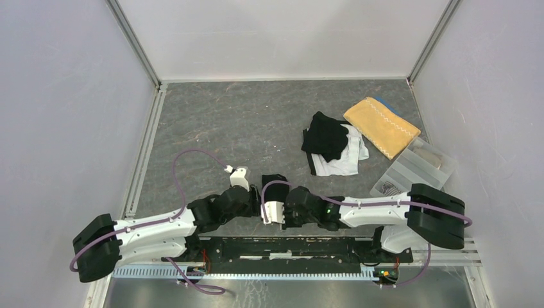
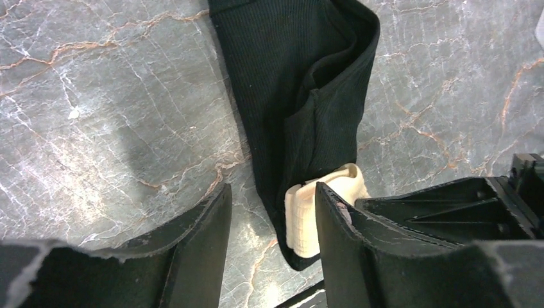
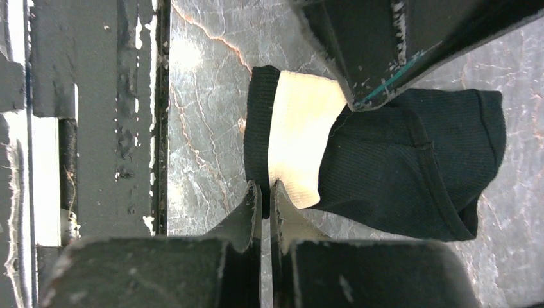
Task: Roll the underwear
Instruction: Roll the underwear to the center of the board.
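Note:
One black underwear (image 2: 301, 83) lies folded lengthwise on the table, with a cream lining patch (image 2: 308, 215) at its near end; it shows in the top view (image 1: 274, 181) between the two arms. My left gripper (image 2: 272, 202) is open, and that near end lies between its jaws, close against the right finger (image 2: 346, 250). My right gripper (image 3: 266, 192) is shut on the garment's near edge (image 3: 260, 128), beside the cream patch (image 3: 298, 128). More underwear, black and white, sits in a pile (image 1: 330, 144) at the back right.
A mustard-yellow towel (image 1: 383, 126) lies at the back right, with a clear divided tray (image 1: 416, 168) just in front of it. The black rail (image 3: 96, 115) along the table's near edge runs right beside the garment's end. Enclosure walls stand on three sides.

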`<action>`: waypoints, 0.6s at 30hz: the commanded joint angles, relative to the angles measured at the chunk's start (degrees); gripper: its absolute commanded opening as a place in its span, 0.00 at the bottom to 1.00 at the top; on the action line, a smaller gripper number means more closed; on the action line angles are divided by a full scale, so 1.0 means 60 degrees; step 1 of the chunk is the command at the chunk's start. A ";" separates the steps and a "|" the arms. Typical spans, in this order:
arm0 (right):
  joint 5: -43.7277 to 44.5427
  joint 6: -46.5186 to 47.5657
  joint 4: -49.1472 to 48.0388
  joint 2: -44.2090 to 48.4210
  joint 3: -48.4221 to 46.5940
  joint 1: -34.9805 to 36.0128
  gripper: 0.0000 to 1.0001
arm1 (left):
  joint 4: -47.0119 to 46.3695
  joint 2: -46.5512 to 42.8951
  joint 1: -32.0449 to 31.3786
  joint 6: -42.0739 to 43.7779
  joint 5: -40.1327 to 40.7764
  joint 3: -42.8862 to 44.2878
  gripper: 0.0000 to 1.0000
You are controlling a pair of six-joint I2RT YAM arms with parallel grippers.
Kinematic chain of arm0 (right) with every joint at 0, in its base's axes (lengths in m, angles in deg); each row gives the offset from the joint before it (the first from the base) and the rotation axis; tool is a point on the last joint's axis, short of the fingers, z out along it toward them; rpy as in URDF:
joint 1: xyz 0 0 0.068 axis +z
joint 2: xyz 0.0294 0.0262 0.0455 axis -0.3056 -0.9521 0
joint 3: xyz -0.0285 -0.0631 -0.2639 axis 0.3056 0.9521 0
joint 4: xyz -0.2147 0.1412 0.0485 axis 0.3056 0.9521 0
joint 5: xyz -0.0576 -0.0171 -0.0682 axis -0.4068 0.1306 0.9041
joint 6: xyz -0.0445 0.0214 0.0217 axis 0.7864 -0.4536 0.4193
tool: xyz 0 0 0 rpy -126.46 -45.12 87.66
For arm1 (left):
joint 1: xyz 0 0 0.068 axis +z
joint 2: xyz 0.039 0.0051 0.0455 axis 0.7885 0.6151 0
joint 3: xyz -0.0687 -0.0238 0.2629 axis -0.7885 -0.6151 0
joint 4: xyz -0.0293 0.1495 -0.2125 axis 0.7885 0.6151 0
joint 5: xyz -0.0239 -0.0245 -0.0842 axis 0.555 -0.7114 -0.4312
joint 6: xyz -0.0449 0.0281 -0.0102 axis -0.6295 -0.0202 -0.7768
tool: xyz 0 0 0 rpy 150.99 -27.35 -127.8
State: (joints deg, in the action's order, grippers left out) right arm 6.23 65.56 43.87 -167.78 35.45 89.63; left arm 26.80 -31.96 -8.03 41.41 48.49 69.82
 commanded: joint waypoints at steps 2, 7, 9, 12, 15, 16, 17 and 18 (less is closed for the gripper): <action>-0.2106 -0.0549 0.1008 -0.0517 -0.0963 -0.0567 0.00 | -0.0109 -0.0300 0.0038 0.0032 -0.0100 -0.0062 0.57; -0.3158 -0.0759 0.1437 -0.0710 -0.1333 -0.1092 0.00 | 0.0024 -0.0081 0.0038 0.0058 -0.0004 -0.0030 0.56; -0.3563 -0.0906 0.1533 -0.0742 -0.1420 -0.1327 0.00 | 0.0171 0.0053 0.0037 0.0054 0.0076 -0.0015 0.55; -0.4296 -0.1302 0.1547 -0.0858 -0.1465 -0.1773 0.00 | 0.0266 0.0160 0.0037 0.0007 0.0111 -0.0050 0.54; -0.5148 -0.1685 0.1453 -0.1093 -0.1523 -0.2190 0.00 | 0.0340 0.0126 0.0049 -0.0026 0.0110 -0.0109 0.51; -0.5379 -0.1824 0.1397 -0.1181 -0.1531 -0.2331 0.00 | 0.0355 0.0105 0.0038 -0.0026 0.0106 -0.0133 0.51; -0.5647 -0.1952 0.1341 -0.1297 -0.1565 -0.2440 0.00 | 0.0372 0.0069 0.0044 -0.0034 0.0106 -0.0160 0.50; -0.5862 -0.2098 0.1288 -0.1423 -0.1614 -0.2562 0.00 | 0.0387 0.0021 0.0039 -0.0040 0.0084 -0.0192 0.49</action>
State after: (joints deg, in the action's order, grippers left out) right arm -19.98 57.64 51.54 -173.74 28.02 76.56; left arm 28.48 -31.11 -8.03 41.41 48.16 69.39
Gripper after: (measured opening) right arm 0.023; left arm 0.508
